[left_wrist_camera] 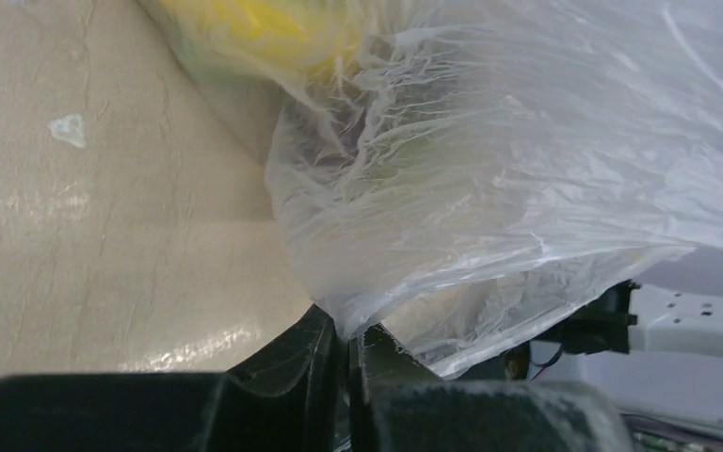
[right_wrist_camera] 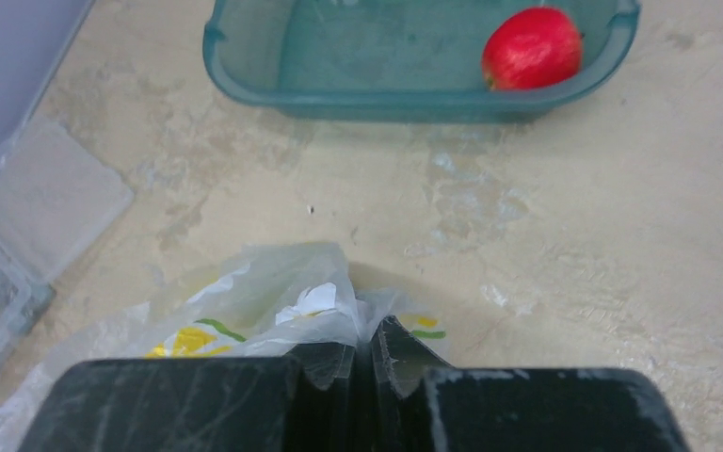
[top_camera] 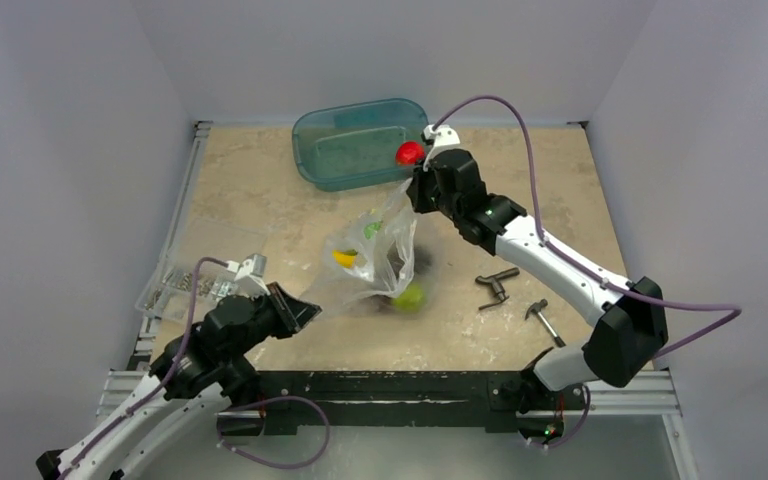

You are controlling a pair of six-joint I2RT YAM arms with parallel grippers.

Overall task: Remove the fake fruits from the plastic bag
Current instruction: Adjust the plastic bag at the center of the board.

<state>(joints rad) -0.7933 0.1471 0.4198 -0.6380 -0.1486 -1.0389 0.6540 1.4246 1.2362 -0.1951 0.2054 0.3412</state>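
The clear crinkly plastic bag [top_camera: 372, 255] hangs stretched between my two grippers above the table. My left gripper [top_camera: 300, 308] is shut on its lower left corner, seen up close in the left wrist view [left_wrist_camera: 344, 331]. My right gripper [top_camera: 415, 190] is shut on its upper right corner, as the right wrist view [right_wrist_camera: 362, 337] shows. Inside the bag a yellow banana [top_camera: 345, 258] shows, also in the left wrist view [left_wrist_camera: 264, 28], and a small green printed mark on the bag above it. A round green fruit [top_camera: 410, 296] lies at the bag's lower right end by the table.
A teal translucent tub [top_camera: 360, 140] stands at the back with a red round fruit [top_camera: 409, 152] in it, also in the right wrist view [right_wrist_camera: 531, 49]. A flat clear box of metal parts [top_camera: 175, 280] lies at the left edge. Small dark metal tools [top_camera: 498, 285] lie right of the bag.
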